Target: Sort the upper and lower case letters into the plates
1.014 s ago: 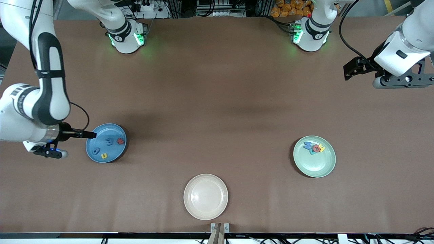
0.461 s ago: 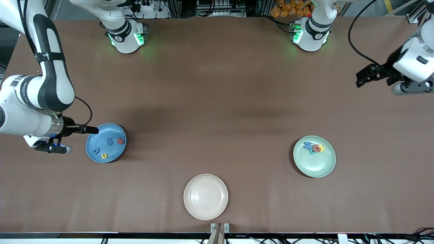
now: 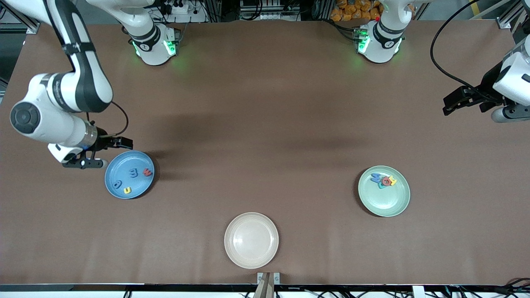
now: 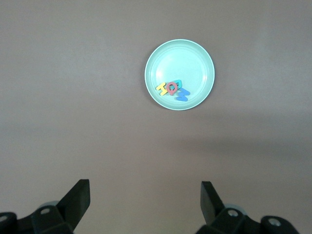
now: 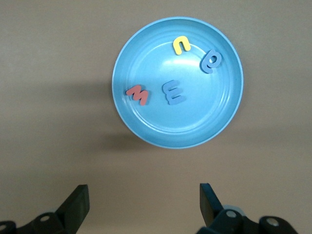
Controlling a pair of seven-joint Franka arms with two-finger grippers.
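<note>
**Letters lying in two plates, both grippers spread and empty**

We are looking down on the brown table [image 3: 265, 124]; we are seeing the light blue plate [image 3: 129, 174] sitting toward the right arm's end, and the mint green plate [image 3: 384, 191] sitting toward the left arm's end; the cream plate [image 3: 251, 240] is lying between them, nearer to the front camera, and we are finding nothing in it.

In the blue plate we are counting four letters lying apart from one another: a red one [image 5: 137, 94], a blue E-like one [image 5: 173, 92], a yellow one [image 5: 182, 45] and a blue rounded one [image 5: 211, 60]; taking the front view as a clock face on that plate, the red letter is lying at about two o'clock and the yellow one at about six.

In the green plate the other letters are lying in a tight cluster [image 4: 173, 88], touching or overlapping; yellow, red-pink, teal and blue are showing; on the front view's clock face the cluster is sitting at about twelve o'clock, between the centre and the rim.

The right gripper [image 3: 108, 145] is hovering just beside the blue plate's rim, at about eleven o'clock from it; its fingers [image 5: 78, 202] are standing wide apart, pinching nothing.

The left gripper [image 3: 463, 100] is hanging over bare table at the left arm's end, well apart from the green plate; its fingers [image 4: 78, 197] are likewise spread, with nothing between them.
</note>
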